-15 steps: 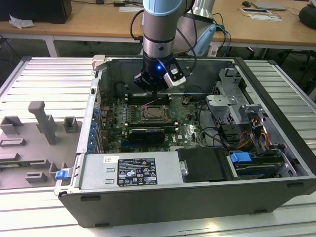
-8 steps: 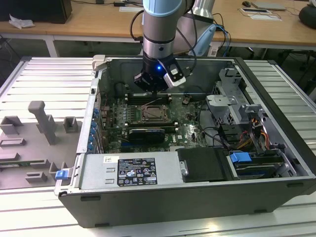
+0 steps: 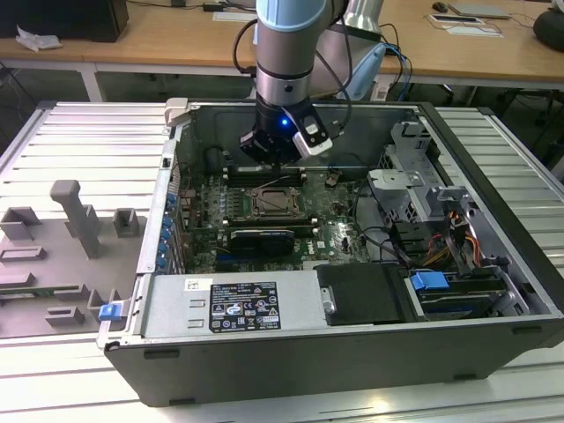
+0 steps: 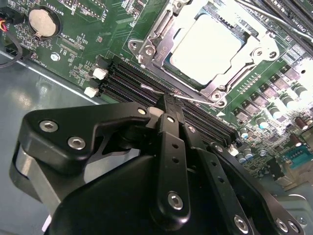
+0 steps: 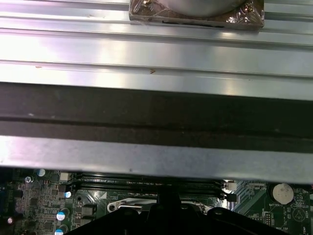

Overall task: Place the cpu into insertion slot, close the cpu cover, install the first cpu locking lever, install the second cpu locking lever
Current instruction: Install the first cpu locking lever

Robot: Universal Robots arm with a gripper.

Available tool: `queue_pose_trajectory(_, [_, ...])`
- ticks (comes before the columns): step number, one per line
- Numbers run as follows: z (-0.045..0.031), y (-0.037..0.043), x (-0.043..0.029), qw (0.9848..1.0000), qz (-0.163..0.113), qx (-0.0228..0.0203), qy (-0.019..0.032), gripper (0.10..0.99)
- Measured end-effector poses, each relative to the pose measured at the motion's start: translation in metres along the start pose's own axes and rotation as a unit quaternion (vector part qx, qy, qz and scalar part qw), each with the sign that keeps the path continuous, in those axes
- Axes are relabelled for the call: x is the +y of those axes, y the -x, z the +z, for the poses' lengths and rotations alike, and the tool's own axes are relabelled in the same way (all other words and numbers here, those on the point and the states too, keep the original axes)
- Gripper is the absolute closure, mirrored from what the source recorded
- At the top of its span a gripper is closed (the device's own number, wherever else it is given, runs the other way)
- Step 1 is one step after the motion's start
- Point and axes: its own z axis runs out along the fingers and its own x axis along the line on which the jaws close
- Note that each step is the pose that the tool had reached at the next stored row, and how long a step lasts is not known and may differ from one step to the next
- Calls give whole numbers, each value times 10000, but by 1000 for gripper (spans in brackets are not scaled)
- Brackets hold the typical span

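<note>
Inside the open computer case (image 3: 291,352), above the green motherboard (image 3: 207,225), my arm (image 3: 286,53) reaches down with my claw (image 3: 275,161) hanging just over the memory slots (image 4: 132,81) beside the processor socket. In the second wrist view my claw (image 4: 168,105) has its 2 black fingers (image 4: 171,142) pressed together into 1 narrow tip, holding nothing I can make out; that tip sits right at a thin wire lever (image 4: 161,92) running along the socket's edge, though whether it touches is hard to tell. The cpu cover (image 4: 161,36) lies down flat around the cpu (image 4: 205,46), whose pale square top shows through the cut-out centre, seated in its slot. My own fingers hide at most a bit of the lever, and the socket's near corner is in plain view. In the exterior view the socket (image 3: 278,203) is a small dark square, its details too small to read. The first wrist view looks across the case's silvery rim (image 5: 156,156) toward the ribbed table (image 5: 156,49), with a coin battery (image 5: 282,193) at its corner.
</note>
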Motion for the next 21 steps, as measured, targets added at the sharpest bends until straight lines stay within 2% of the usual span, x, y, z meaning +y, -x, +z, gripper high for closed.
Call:
queue_pose_trajectory(8, [33,88,-9,10000,0,0,1,980])
queue_pose_trajectory(14, [76,114,-16,10000,0,0,-1,980])
queue_pose_trajectory(21, [138,132,-26,10000,1,2,-41,980])
